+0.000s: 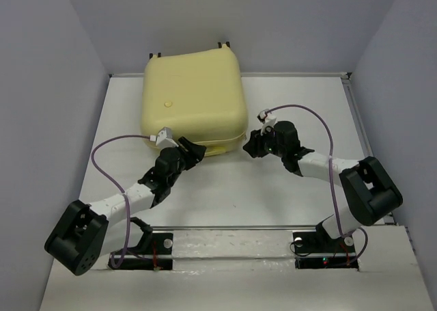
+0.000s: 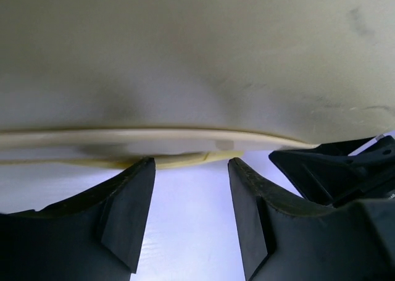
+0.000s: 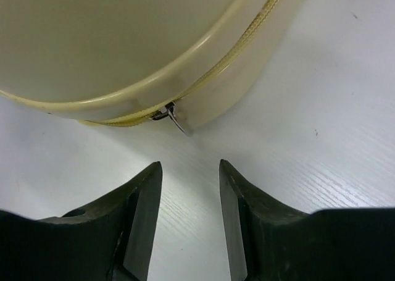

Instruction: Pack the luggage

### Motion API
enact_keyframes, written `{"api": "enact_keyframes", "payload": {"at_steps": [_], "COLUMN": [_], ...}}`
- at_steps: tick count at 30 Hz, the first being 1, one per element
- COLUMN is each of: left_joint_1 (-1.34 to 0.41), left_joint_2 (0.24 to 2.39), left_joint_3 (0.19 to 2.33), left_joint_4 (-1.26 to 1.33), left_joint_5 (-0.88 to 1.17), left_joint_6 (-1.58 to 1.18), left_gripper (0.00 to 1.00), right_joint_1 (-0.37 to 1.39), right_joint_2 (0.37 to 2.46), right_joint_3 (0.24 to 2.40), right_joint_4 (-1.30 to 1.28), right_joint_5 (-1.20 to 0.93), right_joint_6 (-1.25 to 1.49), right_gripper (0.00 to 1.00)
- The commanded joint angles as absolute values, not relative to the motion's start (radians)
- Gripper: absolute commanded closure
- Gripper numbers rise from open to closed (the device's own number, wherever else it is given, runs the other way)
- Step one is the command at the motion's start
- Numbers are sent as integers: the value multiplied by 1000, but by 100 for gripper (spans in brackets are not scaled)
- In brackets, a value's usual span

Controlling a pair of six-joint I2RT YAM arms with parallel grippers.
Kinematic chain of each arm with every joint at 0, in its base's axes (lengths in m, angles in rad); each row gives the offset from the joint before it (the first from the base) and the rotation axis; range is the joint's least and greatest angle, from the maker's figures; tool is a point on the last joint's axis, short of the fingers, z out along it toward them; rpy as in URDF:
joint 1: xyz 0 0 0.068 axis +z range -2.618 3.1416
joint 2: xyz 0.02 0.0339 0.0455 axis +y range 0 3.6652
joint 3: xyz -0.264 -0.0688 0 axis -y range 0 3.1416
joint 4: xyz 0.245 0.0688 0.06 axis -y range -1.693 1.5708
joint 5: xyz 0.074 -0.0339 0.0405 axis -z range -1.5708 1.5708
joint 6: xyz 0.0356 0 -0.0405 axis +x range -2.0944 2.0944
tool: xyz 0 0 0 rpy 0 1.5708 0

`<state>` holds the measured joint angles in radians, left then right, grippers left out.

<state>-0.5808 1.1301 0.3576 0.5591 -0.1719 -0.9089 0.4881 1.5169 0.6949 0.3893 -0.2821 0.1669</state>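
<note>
The luggage (image 1: 193, 99) is a pale yellow hard-shell suitcase lying closed and flat at the back middle of the table, wheels at its far edge. My left gripper (image 1: 194, 150) is open at its front edge; the left wrist view shows the shell (image 2: 197, 58) and seam just beyond my fingertips (image 2: 142, 176). My right gripper (image 1: 249, 145) is open at the front right corner. In the right wrist view the zipper pull (image 3: 174, 118) hangs from the seam of the shell (image 3: 111, 40), a short way ahead of the gap between my fingers (image 3: 145, 188).
The white table (image 1: 287, 106) is walled by grey panels on three sides. A metal rail (image 1: 232, 227) runs across the near edge by the arm bases. Purple cables (image 1: 109, 154) loop off both wrists.
</note>
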Motion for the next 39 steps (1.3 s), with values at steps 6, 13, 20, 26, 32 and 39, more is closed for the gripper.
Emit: {"api": "enact_keyframes", "payload": {"at_steps": [6, 13, 20, 26, 32, 39], "left_joint_1": [-569, -568, -568, -568, -568, -568], "left_joint_2": [1054, 1063, 1153, 1219, 1253, 1316], "left_joint_3": [244, 232, 291, 322, 301, 301], "left_joint_4": [488, 517, 614, 692, 796, 862], "left_joint_5": [-153, -178, -178, -199, -222, -256], "left_joint_6": [-960, -982, -991, -1000, -1031, -1095], "left_gripper": [36, 25, 19, 21, 20, 19], "right_joint_1": [483, 474, 465, 465, 465, 465], "right_joint_2": [1574, 1551, 1601, 1637, 1612, 1539], "right_joint_3": [781, 733, 735, 744, 687, 609], "right_joint_4": [391, 527, 679, 768, 845, 841], "right_joint_5": [-249, -319, -428, -463, -440, -410], "right_joint_6": [48, -14, -11, 63, 109, 161], "right_gripper": [49, 47, 47, 78, 93, 93]}}
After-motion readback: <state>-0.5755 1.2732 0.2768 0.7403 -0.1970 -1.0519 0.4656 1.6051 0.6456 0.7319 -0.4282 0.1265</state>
